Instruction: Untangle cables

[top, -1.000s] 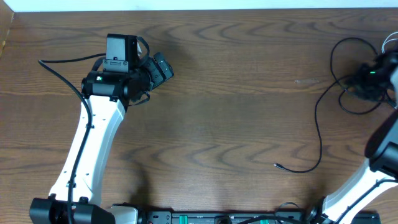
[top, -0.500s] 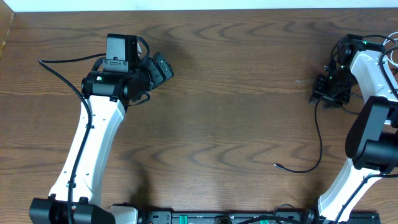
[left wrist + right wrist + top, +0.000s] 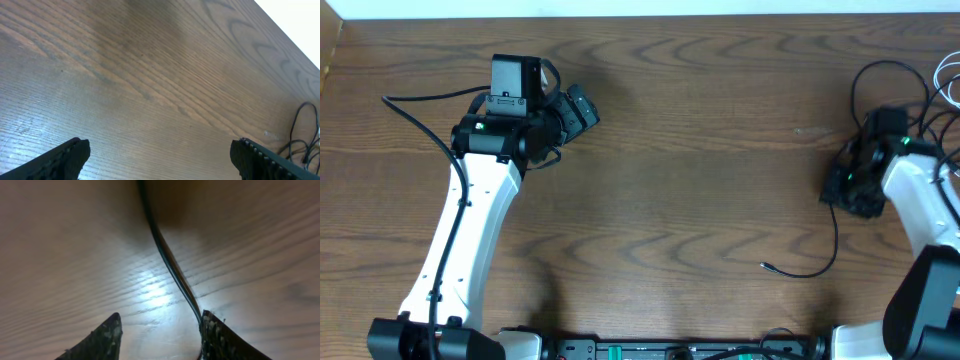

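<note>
Right jaws stood parted, gripping nothing. Black cable (image 3: 170,266) ran between them, hugging one fingertip, long axis front-to-back near the table's (image 3: 700,200) right edge. Left jaws gaped wide, well apart from it.

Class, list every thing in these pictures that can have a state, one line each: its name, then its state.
black cable: lying on the table, looped near the right edge, one plug end free.
white cable: looped at the right edge, mostly cut off from view.
left gripper: open, empty, above the table.
right gripper: open, low over the table, black cable against one finger, not clamped.
</note>
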`<state>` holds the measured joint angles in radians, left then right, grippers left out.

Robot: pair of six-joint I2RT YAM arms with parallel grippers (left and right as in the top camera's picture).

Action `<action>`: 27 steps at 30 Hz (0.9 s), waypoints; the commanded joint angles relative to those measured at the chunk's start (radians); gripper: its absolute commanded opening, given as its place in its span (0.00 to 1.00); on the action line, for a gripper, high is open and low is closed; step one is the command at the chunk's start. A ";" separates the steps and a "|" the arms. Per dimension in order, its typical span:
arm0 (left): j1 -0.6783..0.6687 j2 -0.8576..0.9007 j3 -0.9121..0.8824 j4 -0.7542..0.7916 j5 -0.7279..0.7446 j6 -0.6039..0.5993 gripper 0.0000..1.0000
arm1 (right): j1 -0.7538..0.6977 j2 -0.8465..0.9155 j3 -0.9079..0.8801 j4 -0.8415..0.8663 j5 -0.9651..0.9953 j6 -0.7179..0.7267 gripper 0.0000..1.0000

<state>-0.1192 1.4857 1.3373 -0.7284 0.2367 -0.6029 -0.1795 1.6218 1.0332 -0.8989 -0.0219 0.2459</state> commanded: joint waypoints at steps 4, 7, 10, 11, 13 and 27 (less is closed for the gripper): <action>0.003 0.009 0.004 -0.001 -0.007 -0.001 0.95 | 0.003 0.013 -0.164 0.122 0.031 0.028 0.43; 0.003 0.009 0.004 -0.001 -0.007 -0.001 0.95 | 0.003 0.019 -0.184 0.141 0.040 0.031 0.41; 0.003 0.009 0.004 0.000 -0.007 -0.001 0.95 | 0.003 0.020 -0.196 0.150 0.074 0.032 0.40; 0.003 0.009 0.004 -0.001 -0.007 -0.001 0.95 | 0.003 0.021 -0.200 0.154 0.089 0.042 0.40; 0.003 0.009 0.004 -0.001 -0.007 -0.001 0.95 | 0.003 0.022 -0.212 0.165 0.118 0.064 0.39; 0.003 0.009 0.004 0.000 -0.007 -0.001 0.95 | 0.003 0.023 -0.338 0.293 0.125 0.127 0.12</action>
<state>-0.1192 1.4857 1.3373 -0.7288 0.2367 -0.6025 -0.1780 1.6005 0.7734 -0.6254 0.0696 0.3241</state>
